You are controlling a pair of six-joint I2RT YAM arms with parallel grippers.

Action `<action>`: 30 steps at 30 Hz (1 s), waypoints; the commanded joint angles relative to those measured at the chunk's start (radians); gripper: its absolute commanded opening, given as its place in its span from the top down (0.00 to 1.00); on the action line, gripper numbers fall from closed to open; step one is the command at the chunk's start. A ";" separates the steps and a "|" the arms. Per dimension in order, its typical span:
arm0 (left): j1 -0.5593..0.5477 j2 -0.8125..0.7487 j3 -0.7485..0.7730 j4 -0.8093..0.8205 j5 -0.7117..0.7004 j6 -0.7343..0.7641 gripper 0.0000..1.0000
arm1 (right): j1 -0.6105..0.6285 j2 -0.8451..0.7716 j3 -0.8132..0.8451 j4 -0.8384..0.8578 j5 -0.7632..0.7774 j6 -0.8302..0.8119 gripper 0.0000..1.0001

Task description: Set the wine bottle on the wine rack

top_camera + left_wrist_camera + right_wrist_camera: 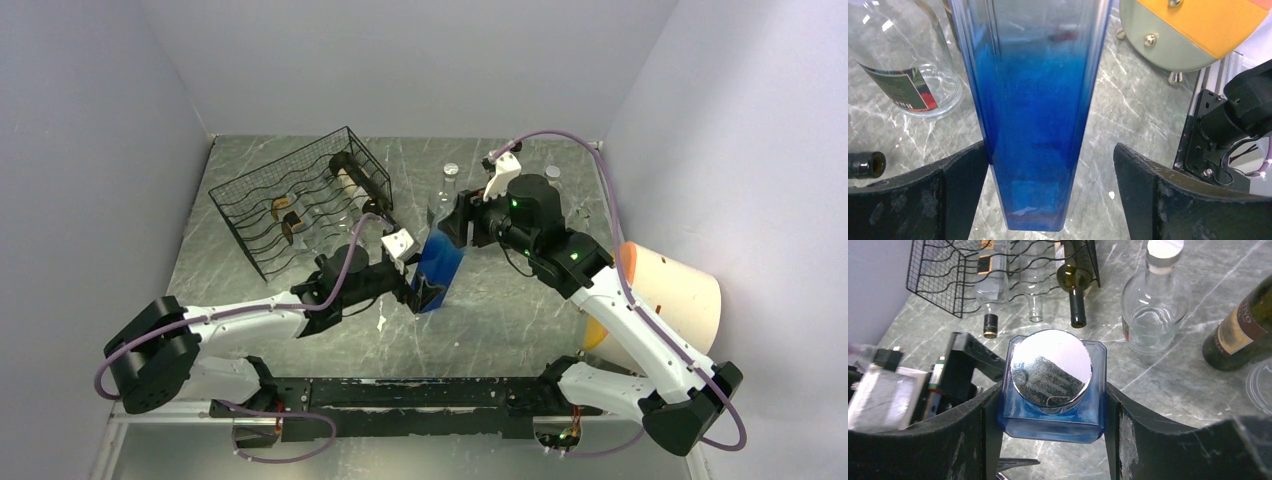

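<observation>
The wine bottle [438, 268] is a square blue glass bottle with a silver cap [1050, 367], tilted in mid-table. My right gripper [457, 226] is shut on its shoulders just below the cap, with both fingers pressed to the glass in the right wrist view [1053, 392]. My left gripper [424, 291] is open around the bottle's base [1035, 200]. Its left finger [963, 185] touches the glass and its right finger [1148, 190] stands apart. The black wire wine rack [300, 200] stands at the back left and holds several bottles [1075, 285].
A clear round bottle [1155, 305] and a dark green bottle [1243, 325] stand behind the blue one. A dark bottle neck [865, 164] lies by the left gripper. An orange-and-cream drum [670, 290] lies at the right.
</observation>
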 commanded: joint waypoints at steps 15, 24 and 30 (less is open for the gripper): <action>0.039 0.067 -0.039 0.189 0.035 -0.004 0.02 | -0.005 -0.079 0.044 0.186 -0.152 0.056 0.77; 0.040 0.069 -0.045 0.249 0.050 0.059 0.17 | -0.004 -0.098 0.050 0.189 -0.193 0.066 0.76; 0.039 0.059 -0.039 0.270 0.030 0.119 0.06 | -0.005 -0.103 0.054 0.175 -0.204 0.073 0.74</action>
